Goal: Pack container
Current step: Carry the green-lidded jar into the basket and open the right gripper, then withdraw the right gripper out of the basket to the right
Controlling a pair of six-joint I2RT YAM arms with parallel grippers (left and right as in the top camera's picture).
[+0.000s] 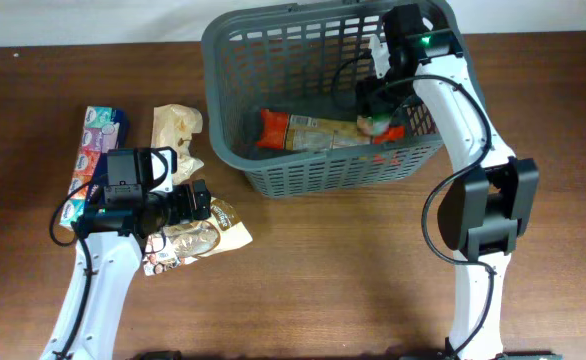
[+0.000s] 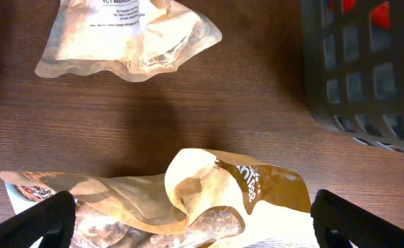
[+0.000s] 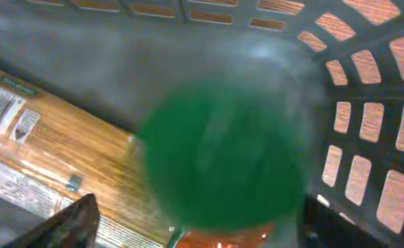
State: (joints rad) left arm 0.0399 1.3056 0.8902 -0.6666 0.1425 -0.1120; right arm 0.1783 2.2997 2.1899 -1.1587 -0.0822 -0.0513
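The container [image 1: 333,172] sat on the far side of the table [image 1: 353,270], open side up, its long axis turned slightly askew. I judged it stiff moulded plastic, light for its bulk and not fragile. It was far too wide for me to span, so the only sensible hold looked to be the rim or a bar of the slotted wall. I also expected that a push on a side wall would make it slide on the wood rather than tip.

Inside it a long orange-and-tan packet [image 1: 308,130] lay flat along the base. At the right end of the container my right gripper [image 1: 375,100] was down within the walls, its jaws standing apart on either side of a round green thing [image 3: 223,158]. That thing was too blurred for me to name, and I could not tell whether my pads touched it.

Outside the container, well to its left, my left gripper [image 1: 199,202] hung with jaws spread wide over a crumpled brown pouch [image 2: 209,200], gripping nothing. A pale pouch [image 1: 176,130] lay nearer the container's left wall, and some colourful packets [image 1: 95,150] lay farther left again.
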